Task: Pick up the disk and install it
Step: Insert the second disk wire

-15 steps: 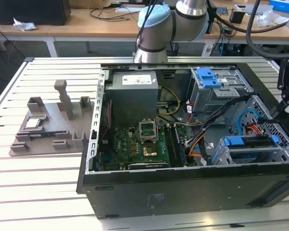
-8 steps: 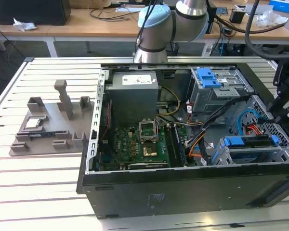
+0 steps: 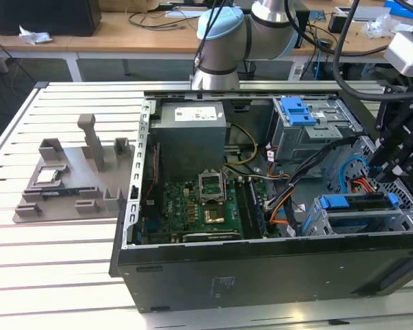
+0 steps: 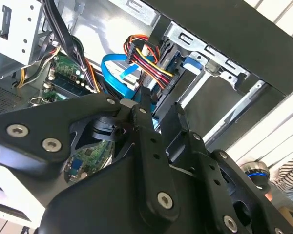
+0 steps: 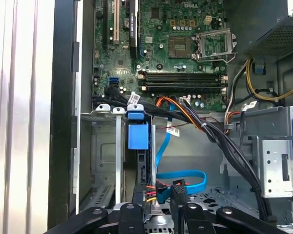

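— In the drive cage (image 3: 310, 227), at the exterior view's right end of the computer case (image 3: 261, 268), I see one disk (image 3: 358, 218). It stands on its edge in a slot, blue rail on top.

— How many grippers?

— One gripper (image 3: 382, 172), right over that disk. In both wrist views I count two fingers (image 5: 179, 195). They are apart, one on each side of the disk's end. I cannot tell if they touch it.

— What else?

— One green motherboard (image 3: 193, 206), one grey power box (image 3: 189, 137), and one blue flat cable (image 5: 185, 178) looping beside the disk. Outside the case, one grey holder (image 3: 69, 185) lies on the table (image 3: 55, 254).
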`<act>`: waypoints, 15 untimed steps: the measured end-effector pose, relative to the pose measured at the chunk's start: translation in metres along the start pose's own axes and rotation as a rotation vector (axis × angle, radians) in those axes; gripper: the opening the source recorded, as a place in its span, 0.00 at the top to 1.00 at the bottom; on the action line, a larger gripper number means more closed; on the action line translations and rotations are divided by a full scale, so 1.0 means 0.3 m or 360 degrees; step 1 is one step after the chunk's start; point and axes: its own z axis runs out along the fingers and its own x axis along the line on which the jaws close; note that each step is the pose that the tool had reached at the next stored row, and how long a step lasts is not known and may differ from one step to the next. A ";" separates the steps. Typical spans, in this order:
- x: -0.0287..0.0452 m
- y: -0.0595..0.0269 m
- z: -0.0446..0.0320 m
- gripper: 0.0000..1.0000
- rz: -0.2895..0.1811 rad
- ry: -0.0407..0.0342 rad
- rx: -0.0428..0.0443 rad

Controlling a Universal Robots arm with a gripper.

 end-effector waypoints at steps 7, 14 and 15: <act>0.000 0.000 0.000 0.72 0.0000 0.0000 0.0000; 0.000 0.000 0.001 0.84 0.0000 -0.0001 0.0000; 0.003 0.000 0.002 0.84 0.0000 -0.0001 0.0000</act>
